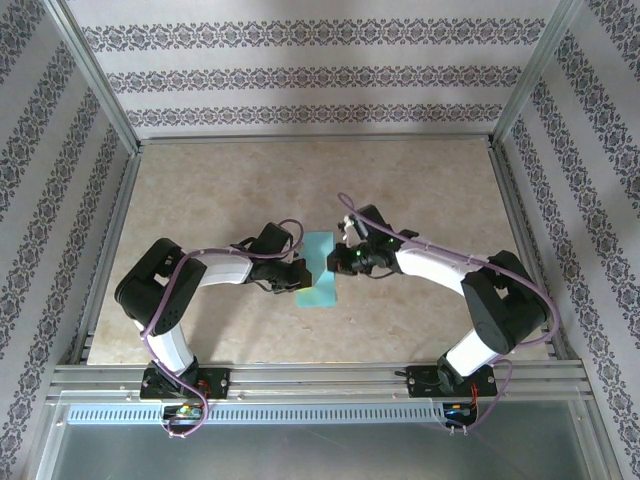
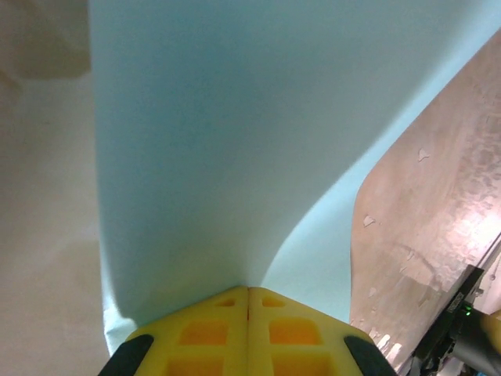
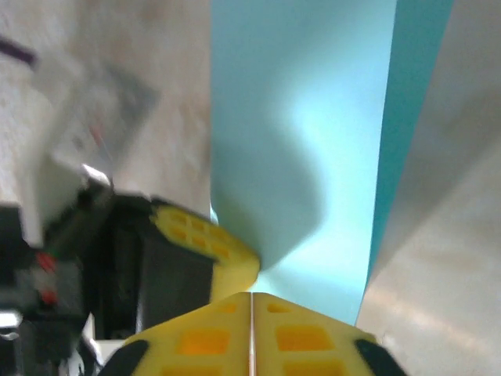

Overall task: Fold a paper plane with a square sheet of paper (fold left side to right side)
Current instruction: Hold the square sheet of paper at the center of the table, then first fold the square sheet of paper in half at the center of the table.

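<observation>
The left gripper [image 2: 248,291] clamps the square sheet of paper [image 1: 318,256], seemingly light, limp and crease-prone. The right gripper [image 3: 251,297], jaws together, sits at its edge, likely the best hold.

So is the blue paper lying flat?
No, bent up. The paper curves up from the left gripper, which pinches its edge.
</observation>
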